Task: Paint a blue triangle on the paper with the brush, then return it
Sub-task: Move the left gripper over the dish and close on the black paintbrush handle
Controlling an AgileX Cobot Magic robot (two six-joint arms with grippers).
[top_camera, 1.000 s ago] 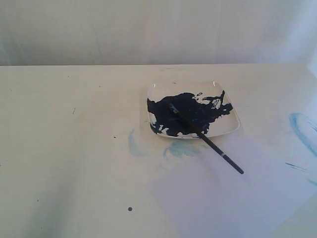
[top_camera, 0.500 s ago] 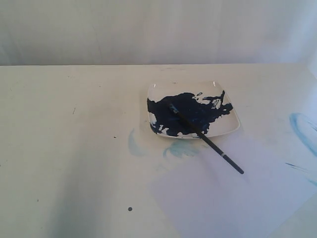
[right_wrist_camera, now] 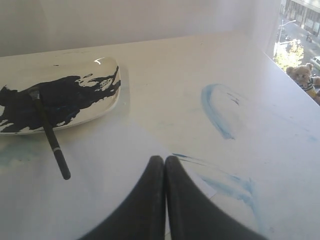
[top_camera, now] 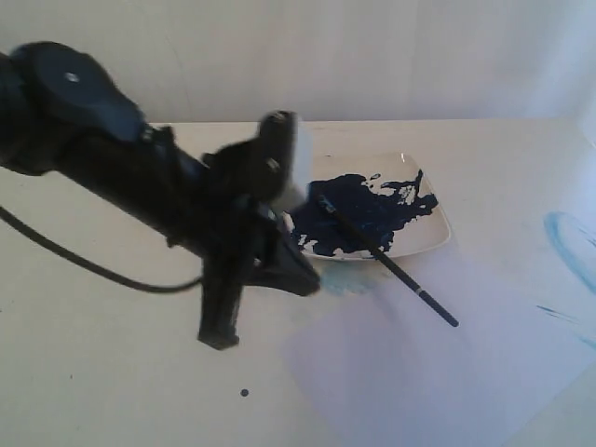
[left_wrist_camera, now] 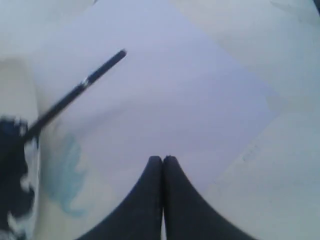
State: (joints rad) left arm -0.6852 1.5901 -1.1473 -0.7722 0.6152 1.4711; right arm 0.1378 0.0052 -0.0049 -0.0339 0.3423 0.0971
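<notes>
L gripper (left_wrist_camera: 162,159): fingers pressed together, nothing between them, tips over the paper (top_camera: 447,372) on the side nearest the plate (top_camera: 436,240). L arm (top_camera: 112,177) reaches in from the counter's left edge w/ a black cable (top_camera: 84,265) hanging under it. In the ext. view it hides the plate's left side. R gripper (right_wrist_camera: 165,159): fingers also pressed together, empty, over the right part of the counter (top_camera: 93,372); not seen in the ext. view.

Brush (top_camera: 382,261) lies apart from both grippers. Its bristle end is in the dark paint (top_camera: 363,209) on the plate, the handle slants over the plate's near rim, and the free end rests on the paper. Plate sits right of centre, toward the back edge. Paper lies flat in front of it, running toward the near right corner. Pale blue smear (top_camera: 349,279) right at the plate's near rim; more pale blue streaks (top_camera: 568,237) by the right edge. Small dark dot (top_camera: 244,392) near the front edge.
</notes>
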